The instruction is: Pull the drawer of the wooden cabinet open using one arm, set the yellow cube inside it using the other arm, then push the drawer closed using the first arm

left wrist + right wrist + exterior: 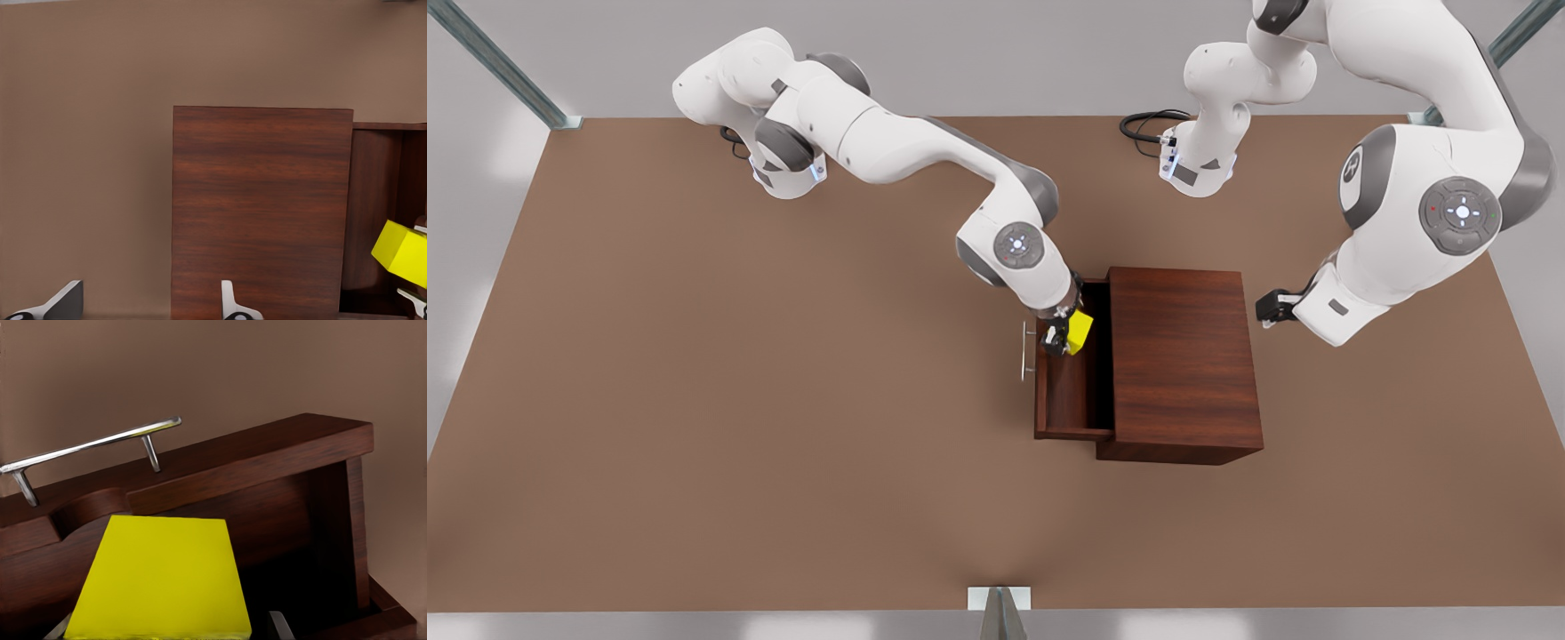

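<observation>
If the small bright yellow cube (1081, 331) is let go from here, tilted and close to the front wall of the dark reddish-brown wooden drawer (1069, 391), it could clip that wall or tumble. The right gripper (1060, 339) holds it clamped between its jaws, above the pulled-out drawer. The left gripper (1272, 307) waits behind the boxy wood-grained cabinet (1183, 364), jaws spread.

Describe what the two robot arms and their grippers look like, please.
Both arms are glossy white with rounded links and grey joint bands. Round grey caps with small white, red and green marks sit on the joints. Black cables coil at the bases. The right gripper and left gripper are black; the left's fingers look pale grey.
</observation>
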Robot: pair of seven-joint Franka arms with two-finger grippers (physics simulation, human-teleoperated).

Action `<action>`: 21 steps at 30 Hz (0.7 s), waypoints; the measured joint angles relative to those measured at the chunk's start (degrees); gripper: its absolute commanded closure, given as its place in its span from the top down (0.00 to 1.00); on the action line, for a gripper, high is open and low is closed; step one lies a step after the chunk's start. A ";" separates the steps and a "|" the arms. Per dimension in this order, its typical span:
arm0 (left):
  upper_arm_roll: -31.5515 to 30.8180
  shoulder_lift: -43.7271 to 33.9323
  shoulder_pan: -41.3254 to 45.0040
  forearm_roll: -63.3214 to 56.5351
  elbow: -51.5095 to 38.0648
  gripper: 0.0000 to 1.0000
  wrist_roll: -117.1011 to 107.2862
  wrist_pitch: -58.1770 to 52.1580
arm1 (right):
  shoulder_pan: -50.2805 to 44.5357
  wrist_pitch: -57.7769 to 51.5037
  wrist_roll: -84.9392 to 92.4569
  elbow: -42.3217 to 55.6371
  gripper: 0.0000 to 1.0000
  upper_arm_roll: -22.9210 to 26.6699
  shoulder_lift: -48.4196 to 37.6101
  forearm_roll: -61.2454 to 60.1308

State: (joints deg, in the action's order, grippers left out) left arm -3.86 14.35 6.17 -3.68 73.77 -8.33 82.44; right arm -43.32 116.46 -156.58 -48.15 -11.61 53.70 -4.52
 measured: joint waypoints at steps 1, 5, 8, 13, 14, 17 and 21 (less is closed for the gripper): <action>0.00 0.02 0.01 0.00 0.00 1.00 -0.01 0.00 | 0.24 -0.40 -0.29 0.62 1.00 0.08 -0.68 -0.02; 0.00 0.05 0.07 0.01 -0.03 1.00 -0.05 0.02 | 4.90 -4.63 -0.73 1.37 1.00 -0.04 -6.23 -0.07; 0.00 0.05 0.07 0.01 -0.01 1.00 -0.09 0.02 | 14.12 -12.43 1.15 1.18 1.00 -0.09 -9.04 0.86; -0.30 0.05 0.81 0.02 -0.40 1.00 -0.24 0.35 | 35.05 -17.98 16.13 -23.56 1.00 -0.56 -23.85 5.13; -0.34 0.06 1.66 0.00 -0.54 1.00 -0.41 0.63 | 38.07 -17.39 20.98 -28.29 1.00 -0.50 -26.11 5.89; -0.39 0.36 7.20 -0.10 -0.91 1.00 -1.95 2.56 | 41.37 -16.42 38.20 -39.29 1.00 4.63 -33.19 7.78; -0.42 5.57 20.83 -2.81 -6.11 1.00 -7.63 4.88 | 43.19 -16.98 61.52 -43.48 1.00 12.35 -38.24 9.24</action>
State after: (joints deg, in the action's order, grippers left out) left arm -4.27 19.92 27.01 -6.49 67.66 -15.95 87.32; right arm -0.13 99.48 -95.06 -91.63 0.74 15.47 4.72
